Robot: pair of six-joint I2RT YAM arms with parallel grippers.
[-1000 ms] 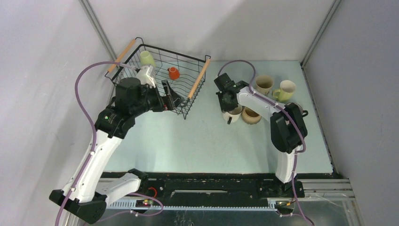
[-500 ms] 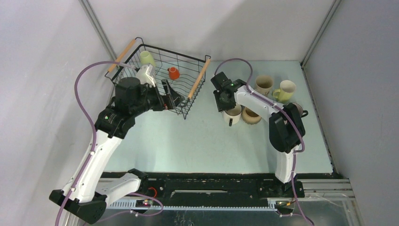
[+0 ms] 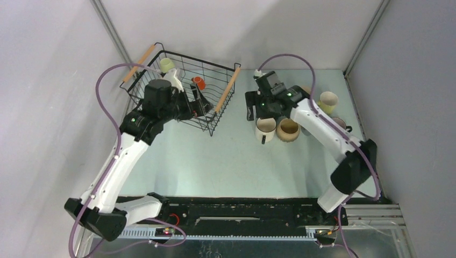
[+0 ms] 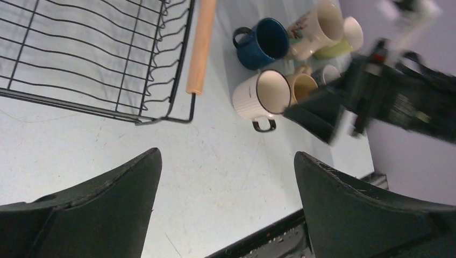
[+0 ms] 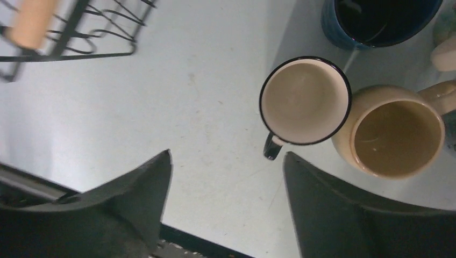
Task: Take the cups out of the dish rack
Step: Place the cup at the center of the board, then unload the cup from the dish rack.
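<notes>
Jaws on both my arms stand apart, and neither pair holds anything. My left gripper (image 4: 226, 161) hangs over the near right part of the dish rack (image 3: 212, 80), which sits at the far left of the table (image 3: 226, 161). Two cups are in the rack: a pale green cup (image 3: 168, 64) at its far side and an orange cup (image 3: 198, 83) nearer the middle. My right gripper (image 5: 227, 156) hovers to the right of the rack, above bare table just left of a white cup (image 5: 305, 100) with a dark rim. That cup stands upright on the table, with a tan cup (image 5: 395, 137) just beside it on its right. A navy cup (image 5: 376, 19) stands just beyond those two, and a cream cup (image 4: 321, 21) is beside the navy one.
</notes>
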